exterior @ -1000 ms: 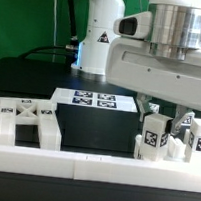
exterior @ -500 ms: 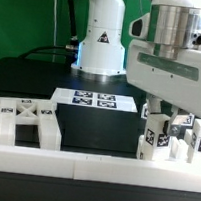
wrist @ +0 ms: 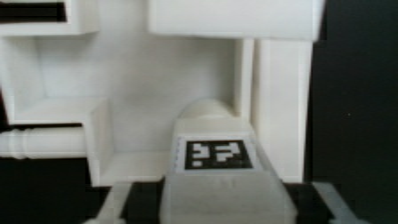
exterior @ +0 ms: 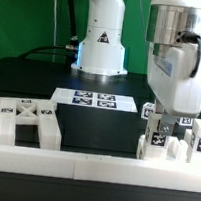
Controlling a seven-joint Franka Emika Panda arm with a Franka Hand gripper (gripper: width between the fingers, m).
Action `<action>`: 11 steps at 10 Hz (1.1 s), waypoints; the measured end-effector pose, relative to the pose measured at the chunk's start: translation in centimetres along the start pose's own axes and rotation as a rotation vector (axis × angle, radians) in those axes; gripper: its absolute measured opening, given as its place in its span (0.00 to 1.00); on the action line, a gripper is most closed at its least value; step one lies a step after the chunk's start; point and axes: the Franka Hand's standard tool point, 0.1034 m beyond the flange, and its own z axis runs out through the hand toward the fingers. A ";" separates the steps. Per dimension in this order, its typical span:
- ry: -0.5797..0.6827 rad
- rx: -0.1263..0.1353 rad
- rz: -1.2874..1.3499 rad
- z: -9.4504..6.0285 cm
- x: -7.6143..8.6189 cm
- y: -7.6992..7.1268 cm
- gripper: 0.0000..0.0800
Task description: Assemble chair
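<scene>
You've swung the tool point(exterior: 158, 127) round, clamped on a small chair part point(exterior: 156, 143) at the surface's point(exterior: 96, 128) front edge. That turn probably screws it into place.

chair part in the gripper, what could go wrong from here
1. The gripper is shut on a small tagged chair part that sits close to the neighbouring parts. Moving it sideways could knock them.
2. The white rail runs just in front, so a low move that way might snag the part.
</scene>
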 end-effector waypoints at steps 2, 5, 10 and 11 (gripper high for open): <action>0.003 -0.008 0.084 0.1 0.3 0.2 0.36; 0.009 -0.023 0.138 0.1 0.5 0.4 0.36; -0.002 -0.039 -0.037 -0.7 0.5 0.6 0.77; -0.005 -0.031 -0.080 -1.0 0.5 0.5 0.80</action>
